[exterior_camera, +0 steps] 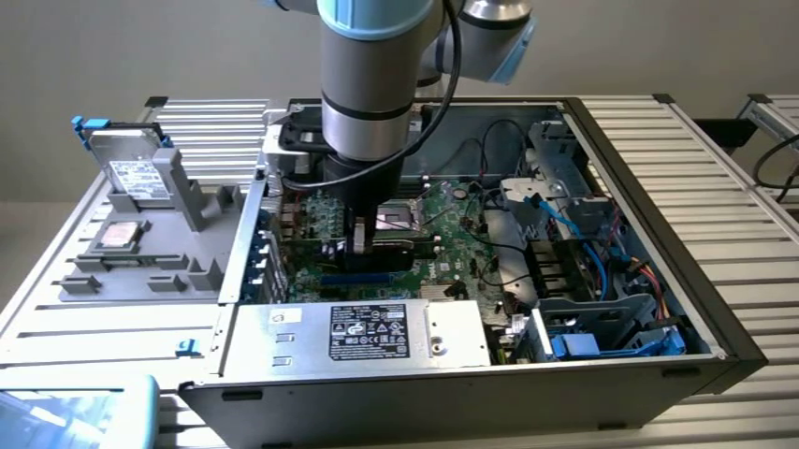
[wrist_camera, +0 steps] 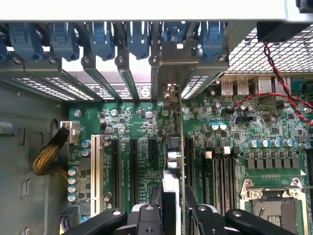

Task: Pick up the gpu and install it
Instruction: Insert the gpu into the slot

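black gripper point(wrist_camera: 172, 218) clamped on the gpu point(wrist_camera: 172, 149), held edge-on just above the motherboard point(wrist_camera: 132, 122) slots with its bracket toward the rear openings: installing looks under way, and seating calls for a straight press with the edge aligned.

The arm point(exterior_camera: 369, 84) hangs vertical, wrist down, its pincer point(wrist_camera: 172, 208) clamped on the gpu point(wrist_camera: 172, 147).

Robotics lab or assembly workshop, marked by an open computer case point(exterior_camera: 500, 402) on a slatted aluminium bench point(exterior_camera: 699, 159), a grey parts fixture point(exterior_camera: 150, 253) alongside, and a robot arm point(exterior_camera: 369, 94).
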Motion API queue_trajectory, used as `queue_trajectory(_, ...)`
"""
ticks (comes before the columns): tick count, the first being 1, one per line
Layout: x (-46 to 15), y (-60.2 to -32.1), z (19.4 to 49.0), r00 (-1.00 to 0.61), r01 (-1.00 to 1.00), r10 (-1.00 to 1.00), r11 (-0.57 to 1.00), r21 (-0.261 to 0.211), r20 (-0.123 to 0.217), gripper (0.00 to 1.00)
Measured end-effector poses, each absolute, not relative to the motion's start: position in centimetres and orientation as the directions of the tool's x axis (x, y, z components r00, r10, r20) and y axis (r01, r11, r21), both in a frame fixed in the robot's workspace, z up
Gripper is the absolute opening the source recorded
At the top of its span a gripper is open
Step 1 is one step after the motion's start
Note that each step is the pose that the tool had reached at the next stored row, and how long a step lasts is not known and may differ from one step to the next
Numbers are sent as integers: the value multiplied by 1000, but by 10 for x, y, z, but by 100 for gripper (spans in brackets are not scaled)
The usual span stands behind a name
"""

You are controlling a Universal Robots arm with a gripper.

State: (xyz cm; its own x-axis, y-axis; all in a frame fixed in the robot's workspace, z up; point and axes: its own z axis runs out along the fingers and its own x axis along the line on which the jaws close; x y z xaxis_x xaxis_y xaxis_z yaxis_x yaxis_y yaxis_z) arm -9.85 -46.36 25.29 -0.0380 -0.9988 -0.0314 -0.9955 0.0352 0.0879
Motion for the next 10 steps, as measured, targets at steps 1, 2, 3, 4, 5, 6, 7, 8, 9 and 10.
queue_trajectory(1,-98,-464,253,-39,-995,-999,36,89,-31,28)
queue_trajectory(2,-98,-464,253,-39,-995,-999,36,89,-31,28)
queue_trajectory(3,-98,-464,253,-39,-995,-999,36,90,-31,28)
queue_trajectory(4,-98,-465,253,-39,-995,-999,36,91,-31,28)
queue_trajectory(5,-98,-465,253,-39,-995,-999,36,93,-31,28)
queue_trajectory(6,-98,-465,253,-39,-995,-999,36,94,-31,28)
queue_trajectory(7,-98,-465,253,-40,-995,-999,37,96,-31,28)
queue_trajectory(8,-98,-465,253,-40,-995,-999,37,97,-31,28)
queue_trajectory(9,-98,-466,253,-40,-994,-999,37,99,-31,28)
queue_trajectory(10,-98,-466,253,-40,-994,-999,37,100,-31,28)
